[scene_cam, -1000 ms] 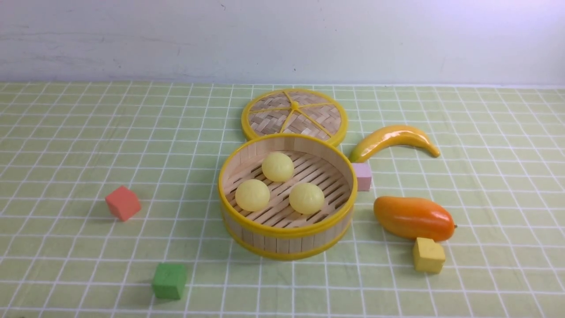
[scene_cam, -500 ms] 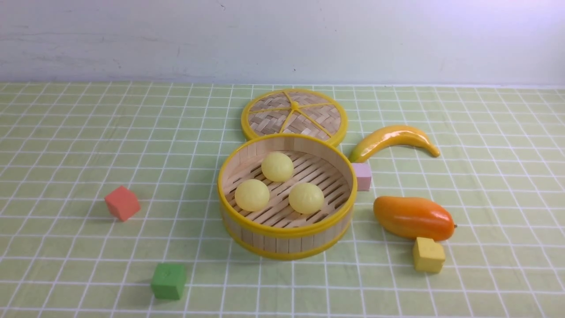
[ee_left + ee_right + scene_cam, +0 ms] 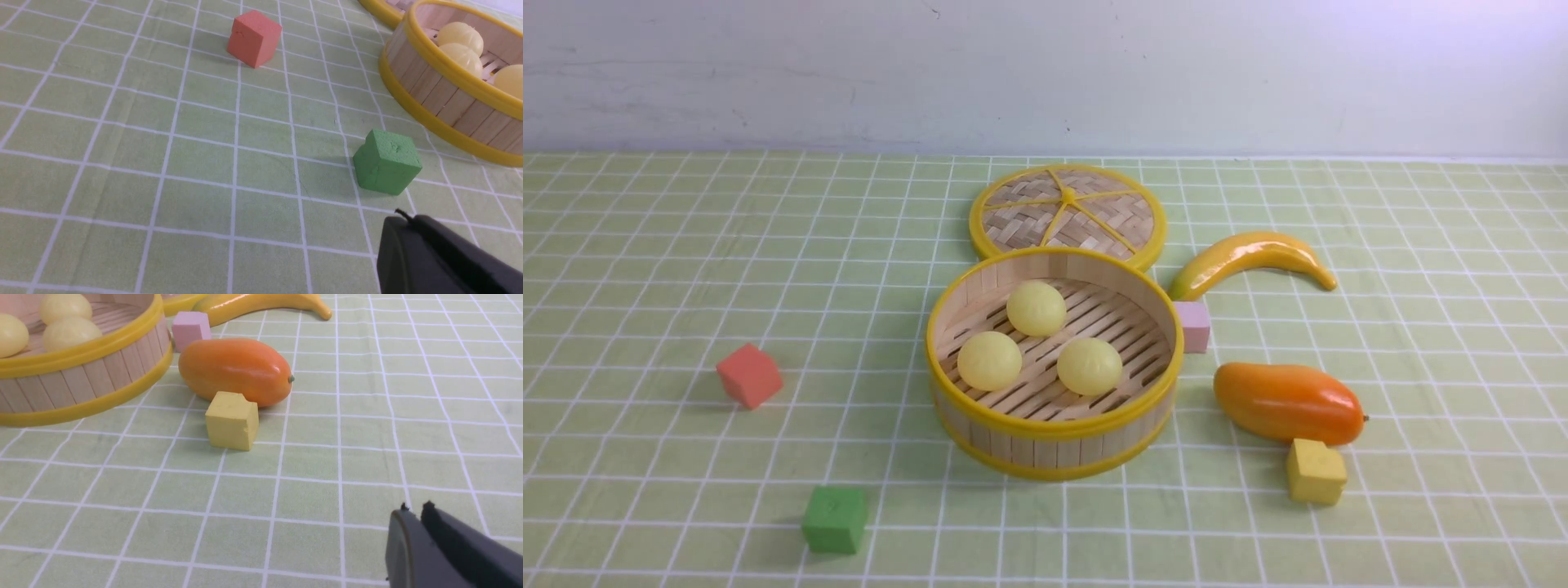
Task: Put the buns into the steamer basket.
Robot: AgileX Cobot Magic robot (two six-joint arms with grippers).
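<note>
Buns: you have all three pale yellow, smooth dome-shaped buns (image 3: pixel 1036 308) (image 3: pixel 989 360) (image 3: pixel 1089 367) lying on the slatted floor inside the basket, apart from one another.
Steamer basket: the round bamboo steamer basket with yellow rims (image 3: pixel 1054 433) stands mid-table on your green checked cloth (image 3: pixel 686 269), the flat woven lid (image 3: pixel 1067 213) just behind it.
Left gripper: your left gripper (image 3: pixel 402 218) is clenched and empty, low over the cloth near the green foam cube (image 3: pixel 387 167).
Right gripper: your right gripper (image 3: pixel 413 509) holds nothing; its black tips stand nearly together with a thin slit between, so you cannot tell released from clenched.
Nearby: the orange mango (image 3: pixel 1288 403) touches the yellow cube (image 3: pixel 1315 471).
</note>
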